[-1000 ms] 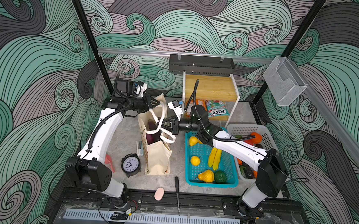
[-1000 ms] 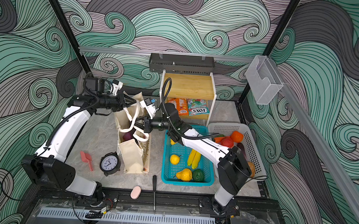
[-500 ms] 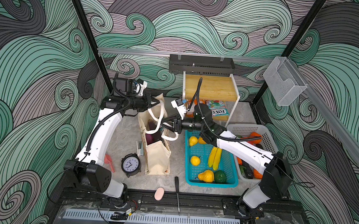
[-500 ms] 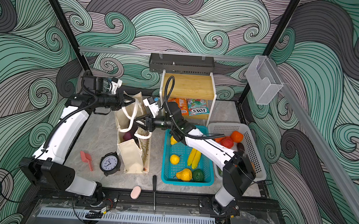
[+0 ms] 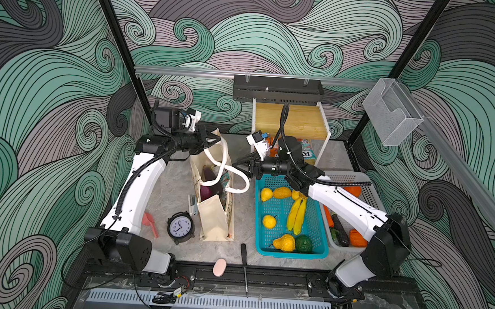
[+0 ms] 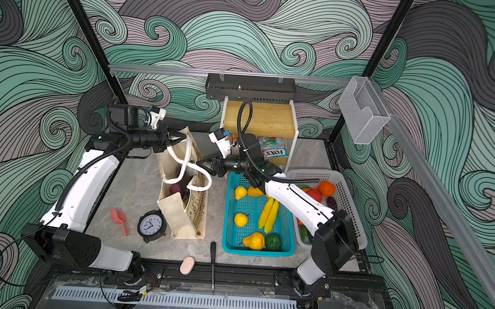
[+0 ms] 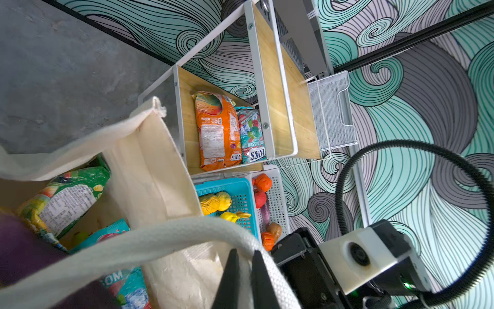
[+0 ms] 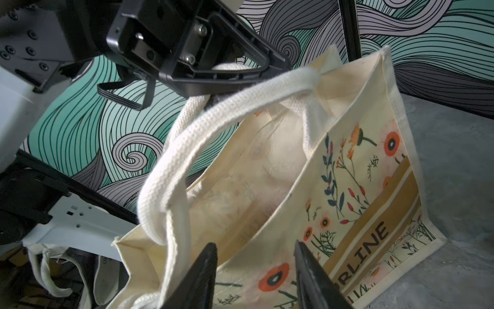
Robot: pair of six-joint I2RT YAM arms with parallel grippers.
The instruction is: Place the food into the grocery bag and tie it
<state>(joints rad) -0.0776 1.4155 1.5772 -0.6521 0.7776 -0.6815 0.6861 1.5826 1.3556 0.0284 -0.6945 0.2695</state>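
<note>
Beside the black alarm clock (image 5: 179, 226), the canvas tote (image 5: 216, 218) stands upright on the tabletop. Its far top corner hangs from the left gripper (image 5: 214, 140), whose fingers (image 7: 232, 278) are pressed together on the white strap handle (image 5: 224, 159) close to the rim. That pinch sits right at the fingertips, so I judge that a small tug could let the webbing slide out. The soft mouth would then fold over the eggplant (image 5: 209, 174) and the green-yellow snack packet (image 7: 66, 198) already inside. A harder pull the other way could drag the light tote over toward the clock. The second strap loop (image 5: 246, 183) droops over the tote's right side, just beside the right gripper (image 5: 238, 167), whose jaws stand apart with nothing between them. Closing from there may miss the limp loop, or nip the printed canvas wall along with it, which would spoil any knot. Further right, that arm's forearm hangs over the teal basket (image 5: 290, 253), where bananas (image 5: 295, 214) lie. The white basket (image 5: 354, 176) also holds toy produce, so tying now would likely shut food out.
</note>
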